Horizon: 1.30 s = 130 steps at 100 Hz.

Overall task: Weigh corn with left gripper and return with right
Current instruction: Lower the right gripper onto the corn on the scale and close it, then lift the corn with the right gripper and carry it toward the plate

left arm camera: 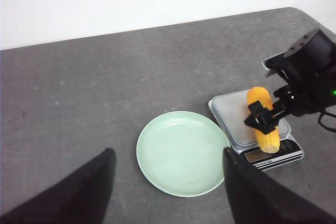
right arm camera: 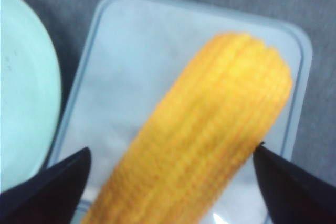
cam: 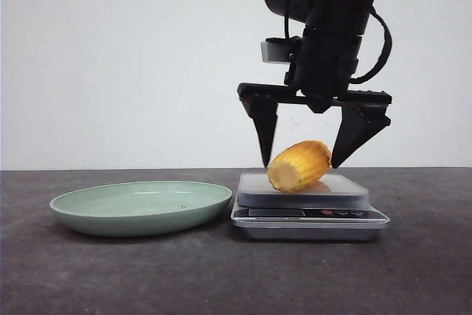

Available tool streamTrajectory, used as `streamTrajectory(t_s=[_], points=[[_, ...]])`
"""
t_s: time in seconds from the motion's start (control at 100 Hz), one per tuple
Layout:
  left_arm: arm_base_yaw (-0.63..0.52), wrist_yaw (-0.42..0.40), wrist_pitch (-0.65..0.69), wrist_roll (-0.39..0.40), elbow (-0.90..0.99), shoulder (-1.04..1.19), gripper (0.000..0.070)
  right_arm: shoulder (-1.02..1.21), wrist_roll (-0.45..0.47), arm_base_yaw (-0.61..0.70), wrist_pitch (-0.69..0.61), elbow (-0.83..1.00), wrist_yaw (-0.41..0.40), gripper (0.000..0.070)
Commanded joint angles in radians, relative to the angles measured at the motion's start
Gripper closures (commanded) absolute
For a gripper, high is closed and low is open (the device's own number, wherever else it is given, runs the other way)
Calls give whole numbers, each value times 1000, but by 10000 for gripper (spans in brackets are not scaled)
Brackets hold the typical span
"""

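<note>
The corn [cam: 299, 166] lies tilted on its side on the platform of a small kitchen scale [cam: 310, 215], flat cut end toward the front. My right gripper [cam: 300, 164] hangs at a tilt over it, open, with one black finger on each side of the cob. In the right wrist view the corn [right arm camera: 210, 129] fills the gap of the right gripper [right arm camera: 171, 149], and a little of the platform shows at each fingertip. My left gripper [left arm camera: 168, 150] is out of the front view; it is open and empty, high above the plate [left arm camera: 181, 153], and sees the corn [left arm camera: 268, 140] from afar.
A shallow pale green plate [cam: 140, 208] sits on the dark grey table just left of the scale, nearly touching it. The scale's display and buttons [cam: 310, 213] face the front. A white wall stands behind the table.
</note>
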Motion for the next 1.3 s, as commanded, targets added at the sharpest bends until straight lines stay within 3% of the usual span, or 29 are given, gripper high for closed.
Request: streamTrajectory(t_s=[0.0,0.16,0.32,0.41,0.76,1.19,1.29], points=[[-10,-2,7,8,11,8,310,21,19,11,-22,17,4,177],[-10,-2,5,11,11,8,310,18,20,23,-49,17,8,201],[-10,-2,5,11,11,8,310,14,21,31,-39,18,7,553],[-10,-2,5,11,11,8,310,14,19,32,-33,18,7,700],[-10,-2,3,10,11,8,310,-68,2,76,-11,43,48,700],[-10,-5,-35,5,11,0,311,-228,-80,226,5,237,23,700],[-10,-6,-44,-3,11,-10,311,-211,-75,267,79,257,22,700]])
